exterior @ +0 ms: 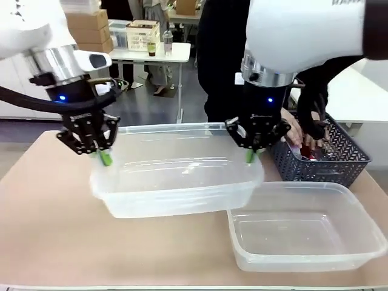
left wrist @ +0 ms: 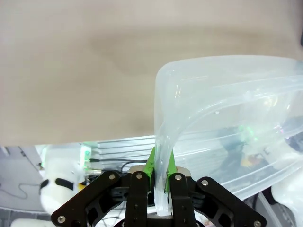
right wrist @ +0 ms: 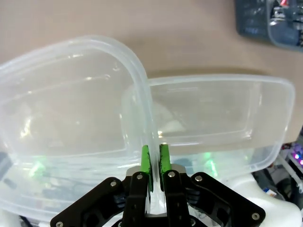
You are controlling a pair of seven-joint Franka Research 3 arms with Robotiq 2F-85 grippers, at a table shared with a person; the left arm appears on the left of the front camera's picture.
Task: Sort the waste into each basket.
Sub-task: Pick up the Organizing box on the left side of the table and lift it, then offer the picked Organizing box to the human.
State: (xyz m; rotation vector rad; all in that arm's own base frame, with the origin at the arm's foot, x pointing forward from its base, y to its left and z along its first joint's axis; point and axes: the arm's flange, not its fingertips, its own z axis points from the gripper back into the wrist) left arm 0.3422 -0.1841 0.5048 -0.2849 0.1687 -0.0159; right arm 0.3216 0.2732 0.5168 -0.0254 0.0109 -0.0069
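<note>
A clear tub (exterior: 176, 176) hangs tilted just above the table, held at both ends. My left gripper (exterior: 104, 156) is shut on its left rim, seen close in the left wrist view, where the green pads (left wrist: 150, 165) pinch the tub wall (left wrist: 227, 123). My right gripper (exterior: 249, 155) is shut on its right rim (right wrist: 142, 109). A second clear tub (exterior: 291, 189) (right wrist: 213, 113) rests empty on the table at the front right, also seen past my right fingers. Clear plastic items with a bit of red lie in the dark lattice basket (exterior: 339, 167).
A person's hand (exterior: 297, 130) reaches into the dark lattice basket at the right edge of the table. That basket also appears at the top right of the right wrist view (right wrist: 265, 21). Bare tan tabletop (exterior: 54, 230) lies at the front left.
</note>
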